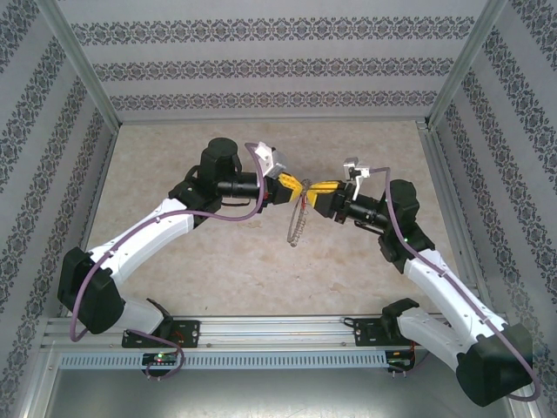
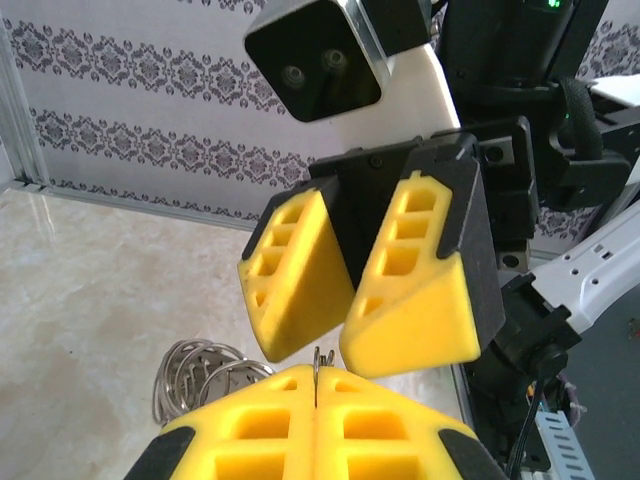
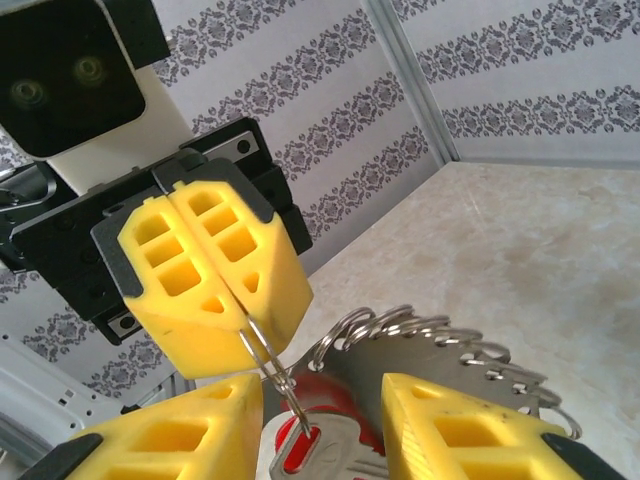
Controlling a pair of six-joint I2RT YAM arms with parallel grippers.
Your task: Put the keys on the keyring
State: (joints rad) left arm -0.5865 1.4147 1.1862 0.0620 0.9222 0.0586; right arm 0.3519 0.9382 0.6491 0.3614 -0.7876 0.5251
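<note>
Between my two pincers, well above the beige marbled table (image 1: 218, 279), hangs the large thin silvery wire keyring (image 3: 430, 335), fringed with many small metal loops; in the top view it dangles just below the spot where my arms meet. The tiny key with the silvery metal head (image 3: 300, 450) sits at the ring's wire end. From the right wrist the wire seems to pass through the hole in the silvery metal head, though I cannot tell whether it is properly threaded. My left pincer (image 3: 243, 330) is pressed closed on that thin wire, its yellow pads meeting with only the wire between them. My right pincer (image 3: 320, 395) stands wide, one yellow finger either side of the key, and I cannot tell whether either finger touches it. The main risk, as I judge it, is the key: with nothing clamping it, a jolt or tilt of my left wrist could let it slide off the wire end and drop to the table. The wire is thin and smooth, so it could also twist or slip in my left pads under the weight of the hanging fringe. Closing the right pincer carelessly might pinch the fringe along with the key, or knock the wire out of the hole. The pincers are very near each other, so their fingers could collide.
</note>
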